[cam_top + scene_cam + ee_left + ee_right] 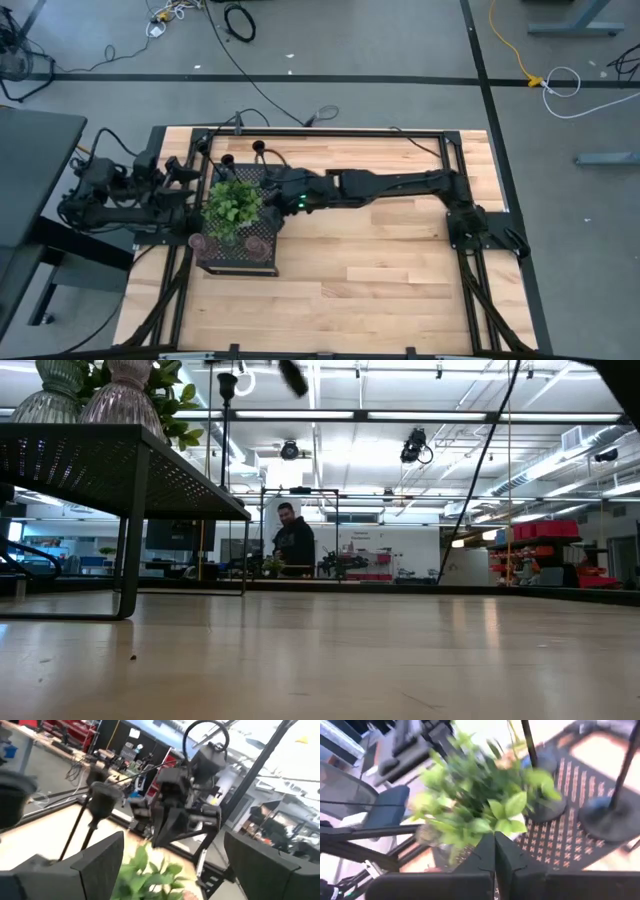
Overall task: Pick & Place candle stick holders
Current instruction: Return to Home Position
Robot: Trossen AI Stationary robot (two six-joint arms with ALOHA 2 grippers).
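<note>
The black candle stick holders (547, 805) stand on top of the stand (570, 847), just ahead of the right gripper (495, 836) and a little to one side. Two matte round bases, each with a thin straight stem rising from it, rest on the dark metal sheet, which is punched with rows of small slots. Seen past the left fingers (100, 865), the stems end in small dark cups.

The glass candle stick holders (125, 388) are on the same stand, on the side of the right fingers opposite the black ones. Two show in the low view, squat, ribbed and translucent, one pinkish and one pale green. The plant (480, 802), with broad bright green leaves, sits directly in front of the right fingers, between the glass pieces and the black ones.

The right fingers are pressed together tip to tip with nothing between them, at the stand's edge and above its top. The left gripper (182, 180) waits at the opposite side of the stand, its fingers spread wide and empty, facing the plant and the right gripper beyond it.

The stand rests on thin legs on the pale wooden bench (380, 270). A person (293, 540) stands far off in the room
</note>
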